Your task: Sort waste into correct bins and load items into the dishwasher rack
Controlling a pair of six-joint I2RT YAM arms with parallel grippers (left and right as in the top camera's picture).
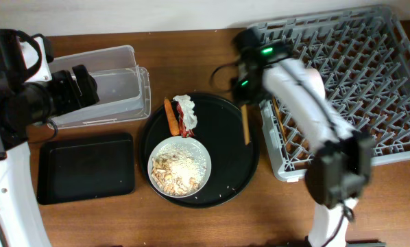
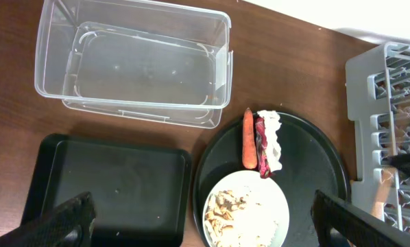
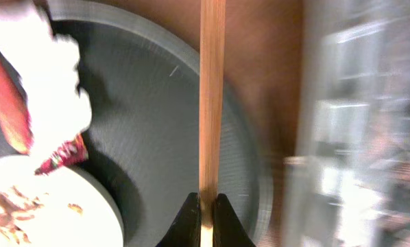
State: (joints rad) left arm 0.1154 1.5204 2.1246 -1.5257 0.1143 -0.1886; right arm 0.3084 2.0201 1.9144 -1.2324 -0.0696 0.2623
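Observation:
My right gripper [image 3: 205, 209] is shut on the wooden chopsticks [image 3: 212, 89], which hang over the right side of the round black tray [image 1: 225, 171], beside the grey dishwasher rack [image 1: 349, 82]. On the tray lie the orange carrot [image 1: 171, 116], white tissue [image 1: 186, 106] and red wrapper [image 1: 184, 127], behind a white bowl [image 1: 191, 159] of beige food scraps [image 1: 172, 173]. My left gripper [image 2: 219, 223] is open and empty, high above the clear tub [image 2: 133, 62] and the black rectangular tray [image 2: 109, 185]. The cup and plate are out of view.
The rack's near corner [image 2: 390, 123] stands close to the round tray's right rim. The right arm [image 1: 308, 110] reaches across the rack's left side. The tub and the black tray lie one behind the other at the table's left.

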